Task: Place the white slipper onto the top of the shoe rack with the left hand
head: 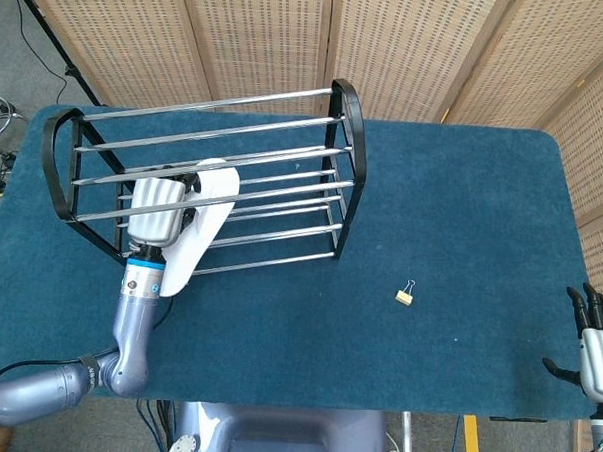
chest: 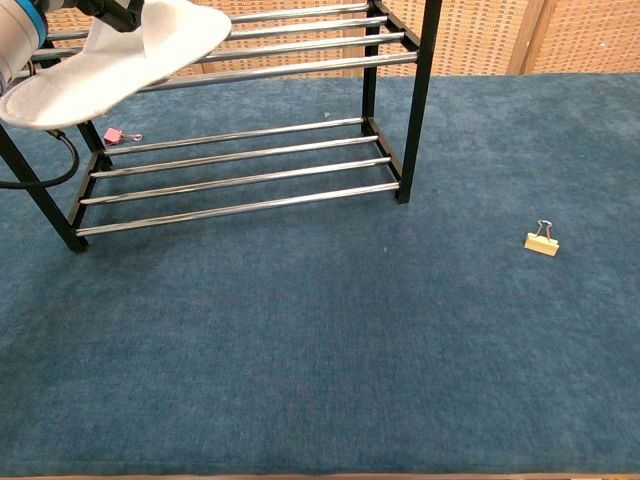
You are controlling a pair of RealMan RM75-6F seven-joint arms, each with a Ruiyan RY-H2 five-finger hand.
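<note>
White felt, the slipper (head: 194, 224) lies under the shoe rack (head: 337, 157) top bars in the head view, gripped by the left hand (head: 155, 211), whose fingers are hidden beneath. At four o'clock the right hand (head: 596, 349), partly cropped, has spread, empty fingers.

In the chest view, the slipper (chest: 110, 57) sits at eleven o'clock, its holder nearly cut off. A binder clip (chest: 541, 240) lies at three o'clock.

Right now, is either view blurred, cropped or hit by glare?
Head view: evenly lit and sharp, mild shine on the shoe rack bars; the right hand is cut by the frame edge. Chest view: sharp, soft shadows, no harsh glare; the white slipper and left hand are cropped at the top-left corner.
</note>
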